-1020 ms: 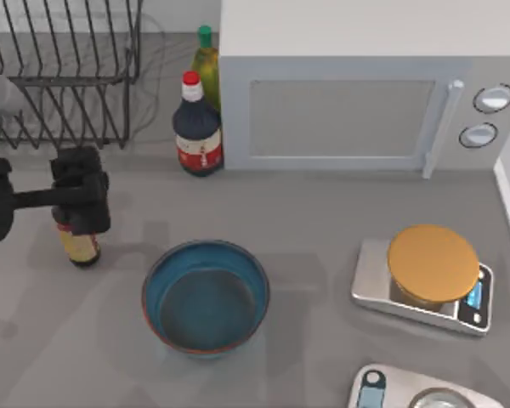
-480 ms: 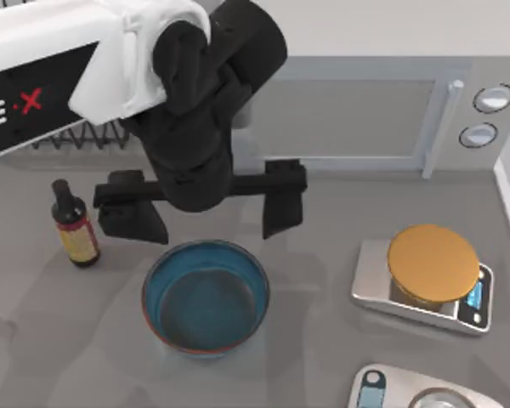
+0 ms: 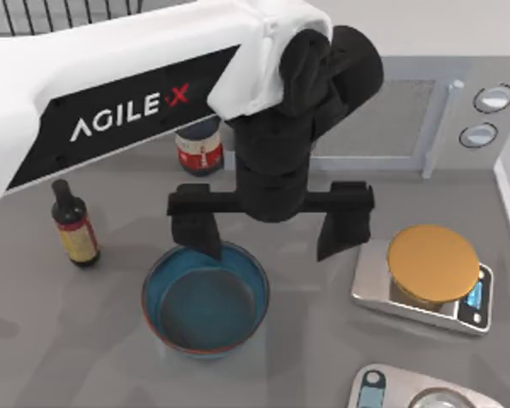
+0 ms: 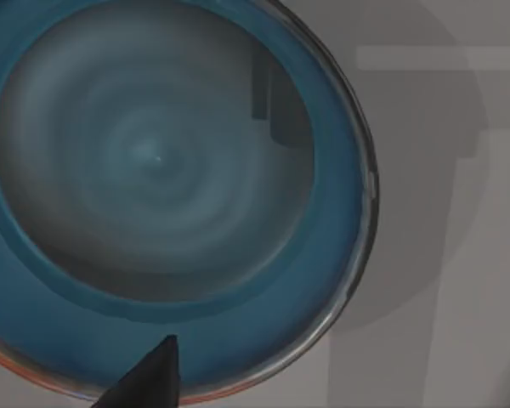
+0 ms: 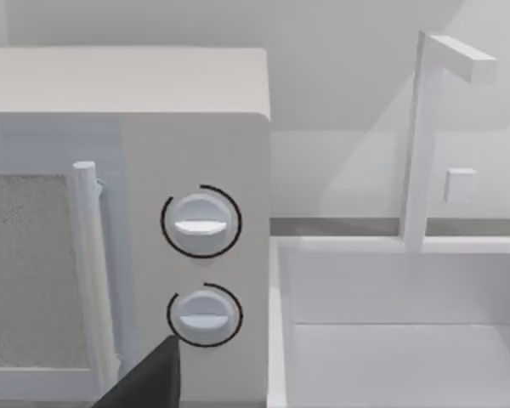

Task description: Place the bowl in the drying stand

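Note:
The blue bowl (image 3: 206,297) with its dark grey base and reddish rim stands upright on the table, front centre-left. My left gripper (image 3: 270,231) hangs open and spread wide just behind it. One finger (image 3: 195,231) is over the bowl's far rim, the other (image 3: 345,228) is off to the bowl's right. In the left wrist view the bowl (image 4: 161,170) lies close below, with one dark fingertip (image 4: 149,382) over its rim. A few black bars of the drying stand (image 3: 68,10) show at the far left behind my left arm. A fingertip (image 5: 149,378) of my parked right gripper faces the microwave.
A white microwave (image 3: 408,110) stands at the back, its knobs (image 5: 200,223) in the right wrist view beside a white sink (image 5: 408,340). A small dark bottle (image 3: 75,228) stands left of the bowl, another bottle (image 3: 195,149) behind the arm. An orange-topped scale (image 3: 432,272) sits right, a second scale (image 3: 408,393) at the front.
My left arm has swung from the left side out over the table. Its open gripper has moved rightward and now hangs at the bowl's far rim. The bowl has not moved.

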